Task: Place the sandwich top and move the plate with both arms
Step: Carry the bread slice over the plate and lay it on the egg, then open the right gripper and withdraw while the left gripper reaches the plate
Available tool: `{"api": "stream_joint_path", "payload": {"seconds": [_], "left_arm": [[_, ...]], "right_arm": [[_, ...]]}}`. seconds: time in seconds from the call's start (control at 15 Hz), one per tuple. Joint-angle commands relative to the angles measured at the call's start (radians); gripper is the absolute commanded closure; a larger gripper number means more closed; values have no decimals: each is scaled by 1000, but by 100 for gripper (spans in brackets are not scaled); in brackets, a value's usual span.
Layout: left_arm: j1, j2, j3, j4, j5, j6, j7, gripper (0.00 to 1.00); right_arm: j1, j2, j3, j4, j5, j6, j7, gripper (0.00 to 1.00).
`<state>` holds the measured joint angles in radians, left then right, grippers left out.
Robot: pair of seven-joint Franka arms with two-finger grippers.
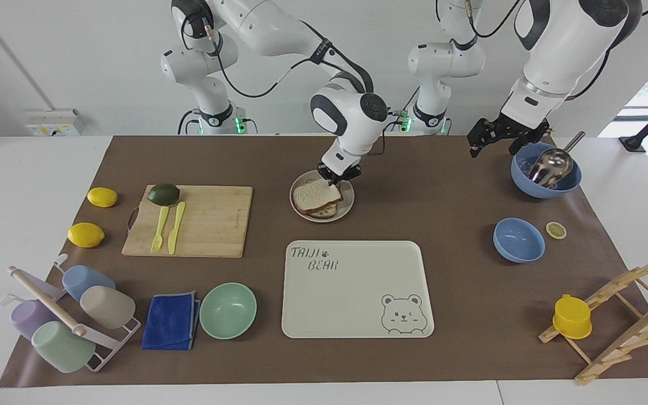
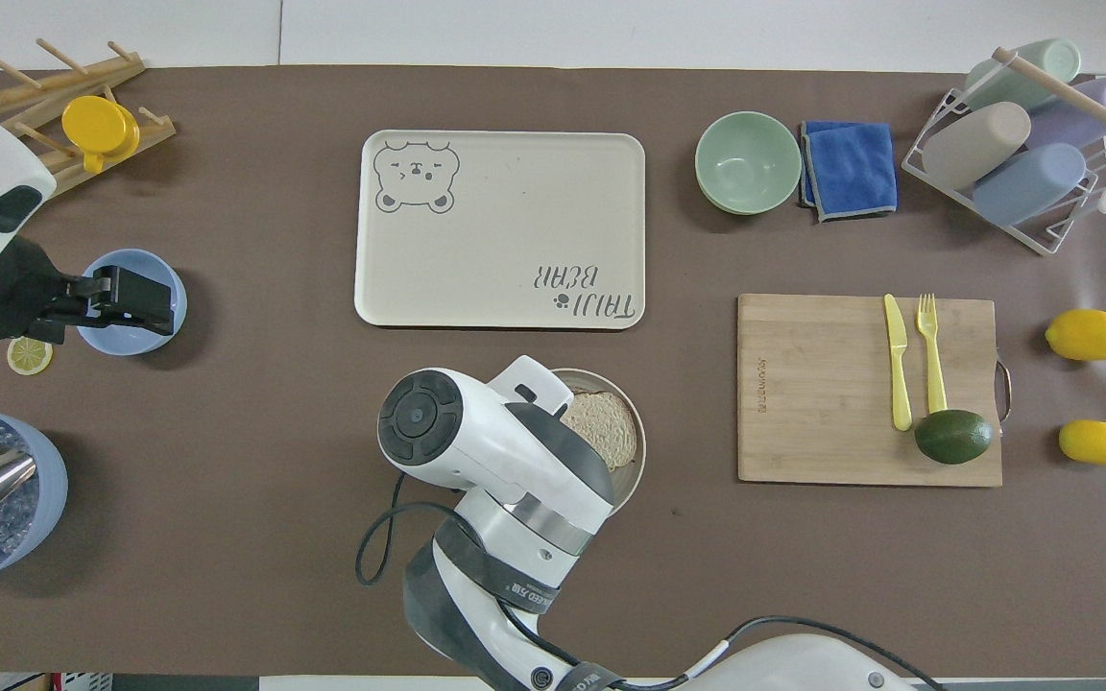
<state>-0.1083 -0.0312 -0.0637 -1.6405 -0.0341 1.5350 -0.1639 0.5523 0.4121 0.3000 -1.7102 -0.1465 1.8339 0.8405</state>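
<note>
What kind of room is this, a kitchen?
Probably a robot lab set up like a kitchen table: two white robot arms stand at it, with a cutting board, a cup rack and a bear-printed tray laid out.

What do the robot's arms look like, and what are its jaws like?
Both arms are smooth white tubes with dark grey round joints. The right arm has a thin black cable looped along it and a black band with lettering. The left arm is chunky. The right gripper and left gripper are small and black.
</note>
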Motion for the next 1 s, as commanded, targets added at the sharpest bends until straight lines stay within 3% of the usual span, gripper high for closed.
{"api": "stream_joint_path", "payload": {"seconds": [0.0,0.07,0.2,0.4,0.67,0.93], "left_arm": [[15,-21,-7,-16,-6,4,4,0],[15,-21,-7,-16,-6,4,4,0],[15,-23,-7,-18,-6,-6,3,0],[15,-32,-7,-33,-6,-10,3,0],[15,-33,-7,-39,-6,-1,6,0],[6,-68,-10,-116,-6,42,-5,0]], "right_arm": [[-11,-21,14,-32,47,25,32,100],[-12,-21,13,-35,47,31,48,91],[-14,-19,13,-29,45,34,49,0],[-51,-45,10,1,42,31,37,0],[-182,-188,-4,3,48,-33,-47,0],[-216,-318,-146,37,50,-192,-162,0]]}}
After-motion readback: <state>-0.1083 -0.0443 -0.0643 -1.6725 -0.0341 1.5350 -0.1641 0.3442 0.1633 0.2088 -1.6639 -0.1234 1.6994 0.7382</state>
